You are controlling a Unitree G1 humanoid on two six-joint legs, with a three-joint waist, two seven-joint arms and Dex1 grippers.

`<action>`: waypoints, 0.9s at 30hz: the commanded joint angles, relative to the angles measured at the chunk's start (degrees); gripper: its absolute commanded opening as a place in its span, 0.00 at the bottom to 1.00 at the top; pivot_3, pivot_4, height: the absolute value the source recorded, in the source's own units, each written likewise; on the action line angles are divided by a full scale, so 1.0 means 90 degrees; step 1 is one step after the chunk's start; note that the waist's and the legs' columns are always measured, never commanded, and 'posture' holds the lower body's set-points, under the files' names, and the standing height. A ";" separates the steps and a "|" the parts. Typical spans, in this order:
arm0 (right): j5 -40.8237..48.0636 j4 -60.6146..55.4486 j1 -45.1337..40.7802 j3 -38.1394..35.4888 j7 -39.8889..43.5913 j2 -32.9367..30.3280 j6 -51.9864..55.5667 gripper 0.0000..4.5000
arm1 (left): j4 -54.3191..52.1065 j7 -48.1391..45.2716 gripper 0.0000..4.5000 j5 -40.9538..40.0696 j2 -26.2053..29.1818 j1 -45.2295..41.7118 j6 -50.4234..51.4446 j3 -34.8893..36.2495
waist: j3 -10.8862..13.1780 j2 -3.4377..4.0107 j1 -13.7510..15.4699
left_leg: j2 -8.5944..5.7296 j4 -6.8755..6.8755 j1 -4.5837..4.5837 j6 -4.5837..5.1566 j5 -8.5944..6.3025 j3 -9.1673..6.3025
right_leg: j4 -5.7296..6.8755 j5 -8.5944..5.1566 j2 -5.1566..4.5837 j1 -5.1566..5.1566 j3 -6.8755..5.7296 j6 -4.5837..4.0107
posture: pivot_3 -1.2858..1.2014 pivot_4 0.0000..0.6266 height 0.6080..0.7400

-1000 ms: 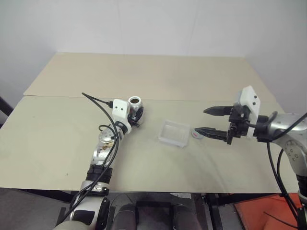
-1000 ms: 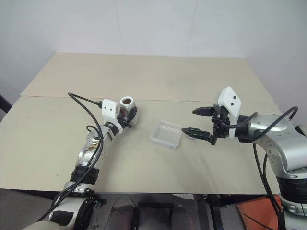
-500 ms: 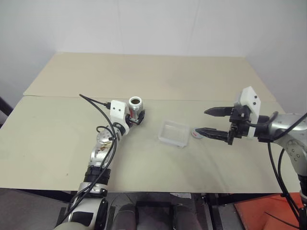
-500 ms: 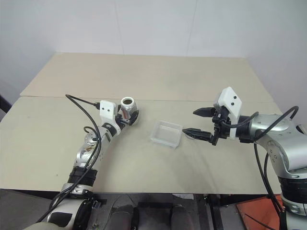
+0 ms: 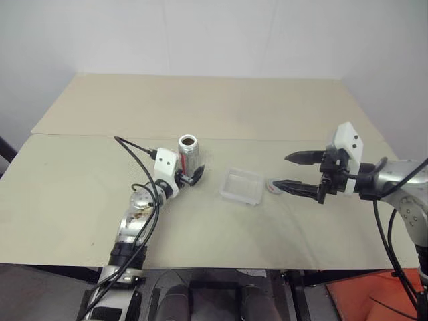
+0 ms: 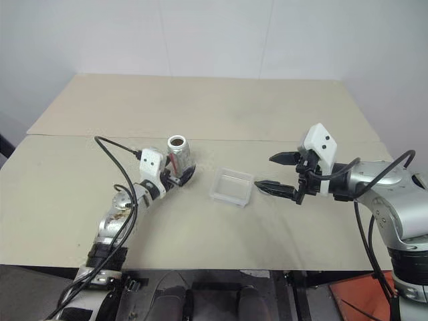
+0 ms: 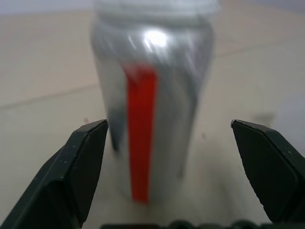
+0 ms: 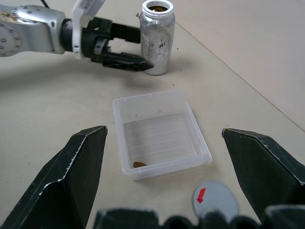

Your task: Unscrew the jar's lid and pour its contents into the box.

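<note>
A brushed-metal cylindrical jar (image 5: 188,156), red-striped, stands uncapped between the left gripper's (image 5: 192,173) wide jaws; the right gripper's (image 5: 286,171) jaws are spread wide above the flat round lid (image 8: 215,201), beside the clear ribbed box (image 5: 242,186).

Upright jar (image 5: 188,153) stands between the spread fingers of the left gripper (image 6: 179,174), a gap on either side. Ahead of the wide-open right gripper (image 5: 289,170), lid (image 8: 215,201) and box (image 8: 160,133) lie in the path; the jar and left gripper are beyond.
</note>
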 commanded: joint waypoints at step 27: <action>-0.0056 -0.0492 0.0662 -0.0450 -0.0005 -0.0075 -0.0361 1.00 | -0.2498 -0.5216 1.00 -0.2998 0.4393 0.1468 0.0924 0.1808 | 0.0000 0.0005 -0.0028 | 0.0008 -0.0012 0.0013 0.0002 -0.0003 0.0016 | -0.0004 -0.0008 0.0001 -0.0001 0.0003 -0.0009 | 0.52 0.24 1.00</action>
